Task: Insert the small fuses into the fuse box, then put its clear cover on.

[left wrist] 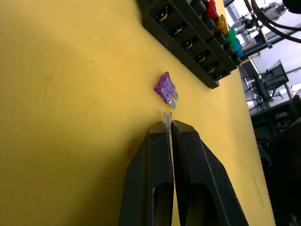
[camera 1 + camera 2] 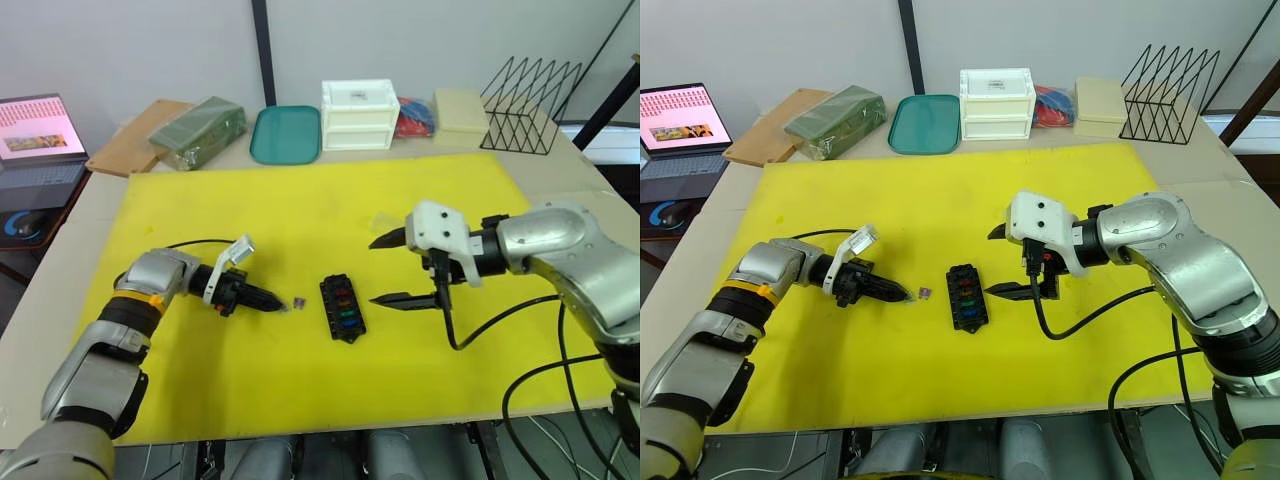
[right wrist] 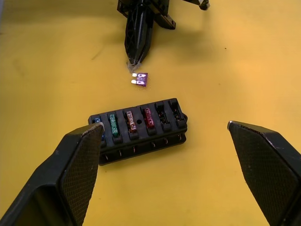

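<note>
A: Fuse box first. Where?

B: Black fuse box (image 2: 342, 307), lower centre of the head view, lying on the yellow mat (image 2: 300, 200). Four fuses seated in one row: blue, green, orange-brown and red (image 3: 147, 116). Two slots of that row are empty.

A: Loose fuses?

B: One purple fuse (image 1: 166, 88) flat on the mat, just beside the box, between it and the left gripper (image 1: 168, 123). Apart from both.

A: Left gripper state?

B: Fingers pressed together, pinching a small pale translucent piece (image 1: 167, 117) at the tips. Can't tell what it is. Tips low to the mat, pointing at the purple fuse, not touching it.

A: Right gripper?

B: Right gripper (image 2: 388, 268), centre right of the head view, fingers spread wide, nothing between them. It hangs beside the box, no contact.

A: Clear cover?

B: Faint clear patch on the mat above centre, can't confirm.

A: Background?

B: Top of frame: white drawer box (image 2: 359, 113), teal tray (image 2: 285, 135), black wire rack (image 2: 528, 103), green packet (image 2: 198, 131). Laptop (image 2: 38, 140) upper left.
</note>
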Robot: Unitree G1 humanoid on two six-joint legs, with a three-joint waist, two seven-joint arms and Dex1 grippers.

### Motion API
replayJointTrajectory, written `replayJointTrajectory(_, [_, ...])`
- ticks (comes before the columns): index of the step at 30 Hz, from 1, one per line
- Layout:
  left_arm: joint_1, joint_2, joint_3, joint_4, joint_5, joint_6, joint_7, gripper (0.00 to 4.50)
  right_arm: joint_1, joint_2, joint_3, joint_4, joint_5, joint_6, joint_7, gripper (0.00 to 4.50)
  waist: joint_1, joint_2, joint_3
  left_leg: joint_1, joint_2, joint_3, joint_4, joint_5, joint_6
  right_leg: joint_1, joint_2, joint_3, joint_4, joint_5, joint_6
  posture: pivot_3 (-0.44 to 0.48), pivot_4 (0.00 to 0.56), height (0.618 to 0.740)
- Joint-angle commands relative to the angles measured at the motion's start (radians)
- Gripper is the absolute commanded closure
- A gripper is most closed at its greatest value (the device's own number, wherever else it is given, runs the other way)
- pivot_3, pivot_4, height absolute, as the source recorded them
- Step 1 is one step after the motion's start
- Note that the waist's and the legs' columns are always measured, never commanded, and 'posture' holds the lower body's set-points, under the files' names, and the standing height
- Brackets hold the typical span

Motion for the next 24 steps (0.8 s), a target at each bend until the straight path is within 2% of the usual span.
replayJointTrajectory(1, [0.032,0.032,0.016,-0.006,0.006,0.027,0.000,4.44,-0.015,0.008,-0.009,-0.011,-0.006,-0.018,-0.001,0.00,0.000,0.000,0.000,0.000,0.000,0.000,0.000,0.000,0.000,0.000,0.000,0.000,0.000,0.000,0.000,0.000,0.150,0.740])
replayJointTrajectory(9, [0.074,0.063,0.040,-0.063,-0.010,0.037,0.002,4.44,-0.020,0.014,-0.003,-0.002,-0.016,-0.027,0.004,0.00,-0.003,0.000,0.000,0.000,0.000,0.000,0.000,0.000,0.000,-0.001,0.000,0.000,0.000,0.000,0.000,0.000,0.150,0.740])
replayJointTrajectory(14, [0.089,0.057,0.139,-0.165,-0.088,0.085,0.059,4.44,-0.030,0.029,-0.017,-0.004,0.019,0.019,-0.001,0.00,-0.001,0.000,0.000,0.000,0.000,0.000,0.000,0.000,0.000,-0.001,0.000,0.000,0.000,0.000,0.000,0.000,0.150,0.740])
replayJointTrajectory(24, [0.171,0.058,0.353,-0.609,-0.297,0.142,0.204,4.44,-0.151,0.100,-0.120,-0.001,0.284,0.375,-0.065,0.00,0.006,0.000,0.000,0.000,0.000,0.000,0.001,0.000,0.000,0.000,-0.001,0.000,0.000,0.000,0.000,0.000,0.150,0.740])
